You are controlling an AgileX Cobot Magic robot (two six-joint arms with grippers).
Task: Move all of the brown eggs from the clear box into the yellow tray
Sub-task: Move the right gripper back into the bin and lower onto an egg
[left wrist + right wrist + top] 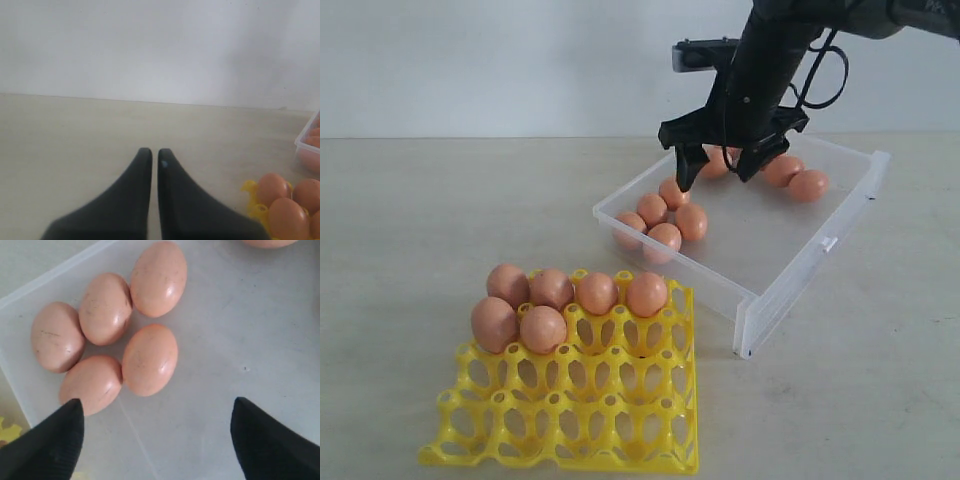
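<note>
Yellow tray (570, 420) holds 6 brown eggs (596, 293); right hand (717, 178) spread, left hand (151, 152) pressed together.

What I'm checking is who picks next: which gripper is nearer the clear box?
The right. The right gripper hangs open over the clear box, above its brown eggs; the left gripper sits shut outside it, by the yellow tray.

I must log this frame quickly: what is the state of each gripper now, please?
Left gripper: closed, holding nothing.
Right gripper: open wide over the clear box, holding nothing.
</note>
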